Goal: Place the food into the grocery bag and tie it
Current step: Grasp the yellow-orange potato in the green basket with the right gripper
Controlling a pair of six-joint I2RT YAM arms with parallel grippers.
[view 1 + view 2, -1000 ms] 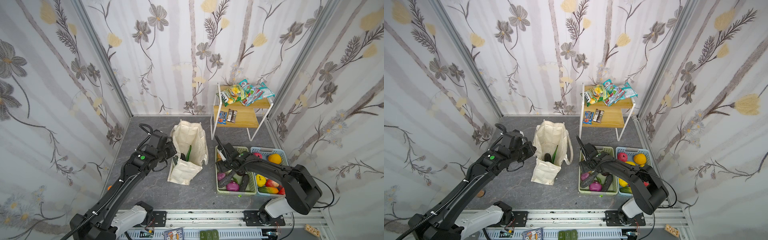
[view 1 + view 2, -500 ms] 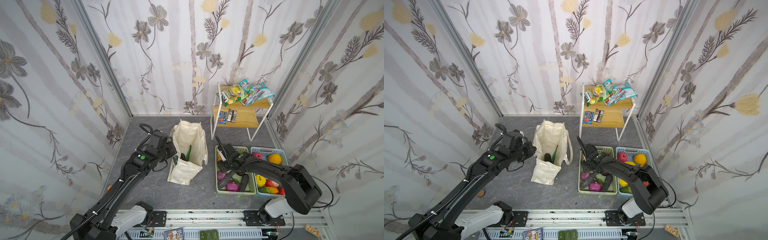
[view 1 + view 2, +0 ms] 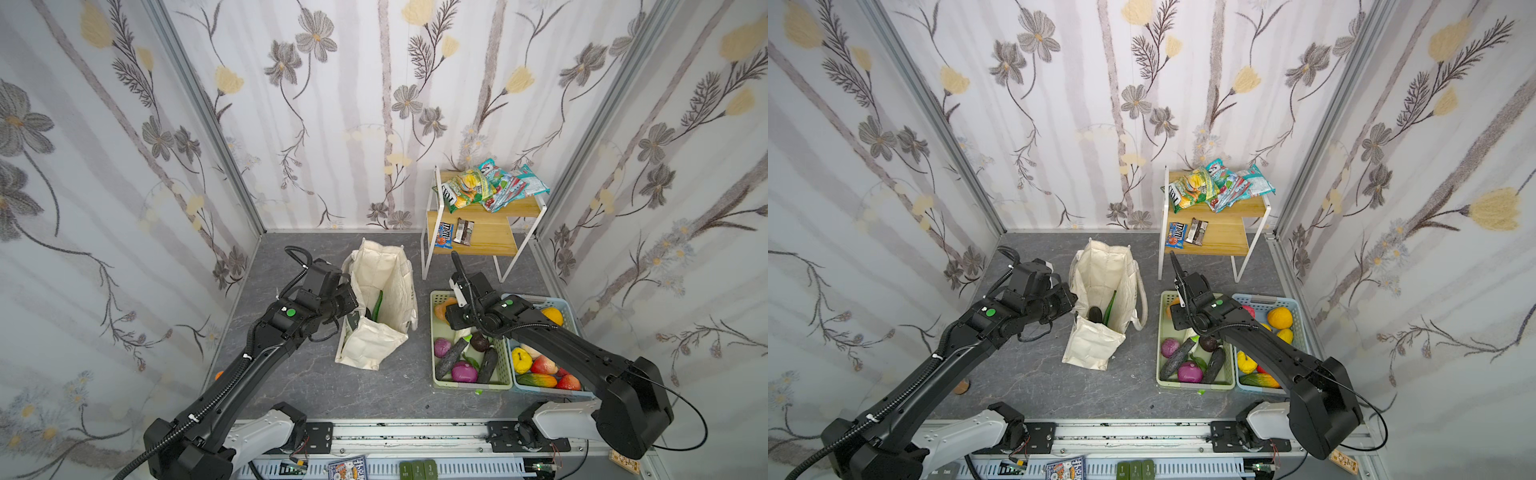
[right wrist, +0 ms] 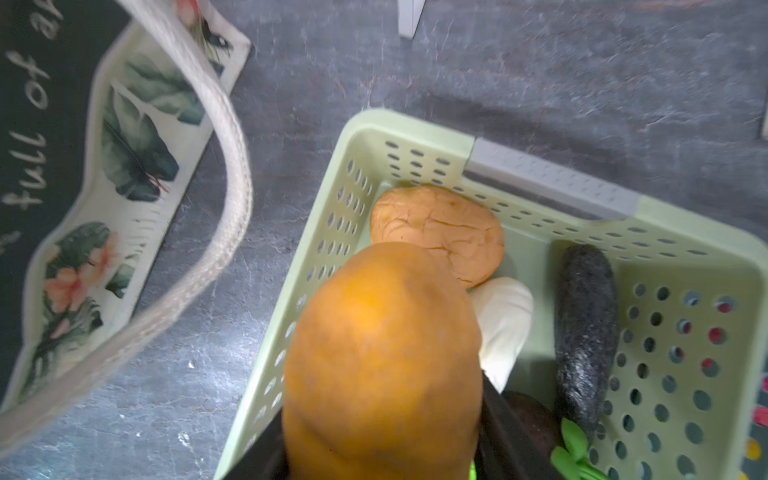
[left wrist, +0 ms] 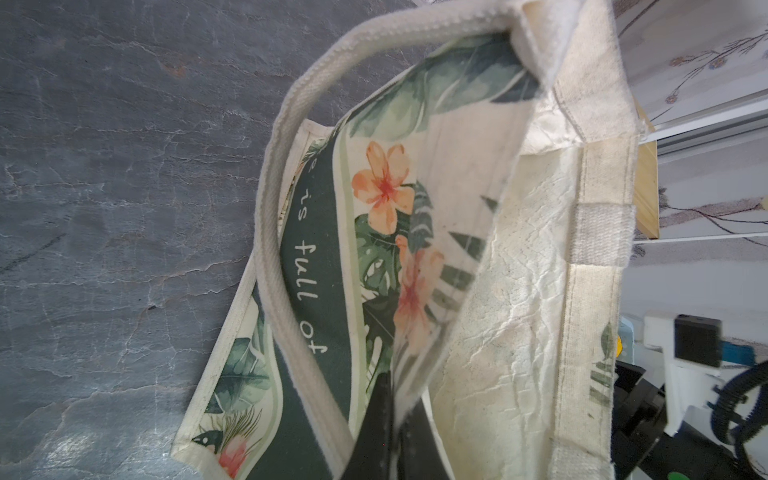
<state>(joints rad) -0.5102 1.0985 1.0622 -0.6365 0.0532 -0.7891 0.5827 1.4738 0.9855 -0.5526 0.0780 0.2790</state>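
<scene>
Over the pale green perforated plastic basket (image 4: 415,129), the right tool (image 4: 380,436) has narrowed its jaws within the last second and now clasps a smooth orange rounded toy vegetable (image 4: 382,332). The arm itself has lifted a little. The item sits just above the basket's corner, beside a cracked tan toy potato (image 4: 436,232) that lies inside. Judgement: the pick is made, and transfer to the bag is the step now in hand.

The tall cream canvas grocery bag (image 3: 399,266) stands on the dark grey stone-patterned counter (image 3: 291,382), just beside the basket. The left tool (image 5: 390,399) remains pinched shut on the bag's rim fabric, unchanged from a second ago, and holds the mouth open. A long green stalk (image 3: 378,305) and a dark avocado (image 3: 1095,313) are already inside. Two purple toy onions (image 3: 441,347) remain in the basket, and a yellow-green snack packet (image 3: 465,189) remains on the wooden shelf (image 3: 486,241). The handles are not yet tied.

Legible writing: the bag's dark green panel reads "is full of" in white script in the left wrist view, and "full of" in the right wrist view. A small blue candy packet (image 3: 444,235) on the shelf shows the "m&m's" mark. The snack packet's white lettering cannot be read in full.
</scene>
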